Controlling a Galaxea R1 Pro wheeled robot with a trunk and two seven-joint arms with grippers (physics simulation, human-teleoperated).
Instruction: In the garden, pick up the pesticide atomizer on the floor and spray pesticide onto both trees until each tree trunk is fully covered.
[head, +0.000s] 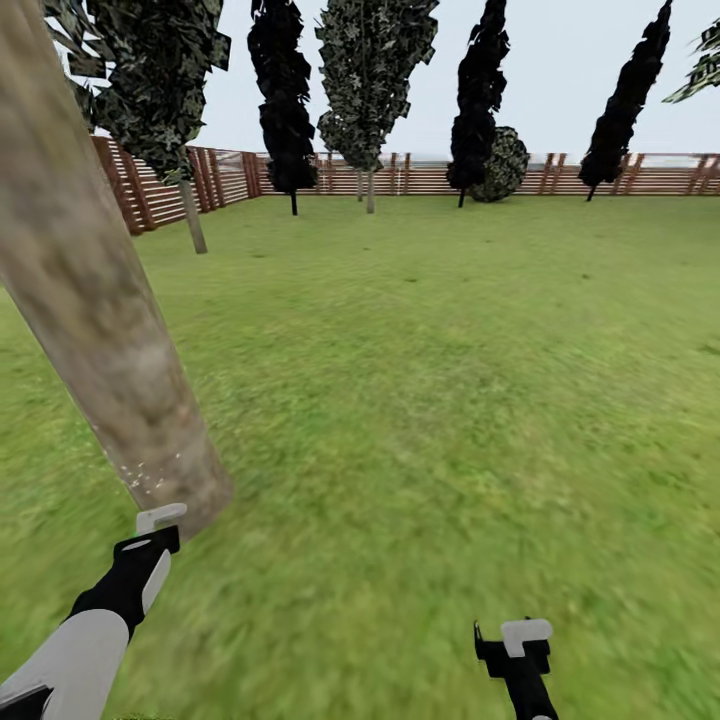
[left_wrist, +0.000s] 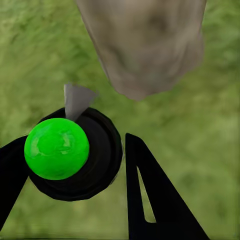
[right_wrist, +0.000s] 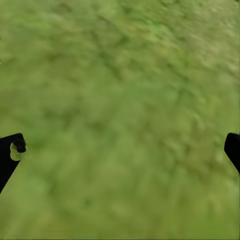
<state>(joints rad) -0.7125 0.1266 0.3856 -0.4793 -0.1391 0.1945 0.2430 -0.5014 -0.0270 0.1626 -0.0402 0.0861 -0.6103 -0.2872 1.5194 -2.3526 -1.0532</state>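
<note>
The pesticide atomizer (left_wrist: 67, 152), a black round body with a bright green cap and a grey nozzle, sits between the black fingers of my left gripper (left_wrist: 75, 142), which is shut on it. The nozzle points at the base of a thick, mottled grey-tan tree trunk (left_wrist: 145, 45). In the head view this trunk (head: 90, 290) leans up the left side, with my left gripper (head: 150, 540) just below its foot and small white specks on the bark low down. My right gripper (head: 515, 645) hangs open over bare grass, its fingers (right_wrist: 11, 150) wide apart.
Green lawn (head: 450, 400) stretches ahead to a brown slatted fence (head: 420, 175). Along it stand dark narrow cypresses (head: 285, 100) and leafy trees on thin grey trunks (head: 369, 190), one nearer at the left (head: 193, 215).
</note>
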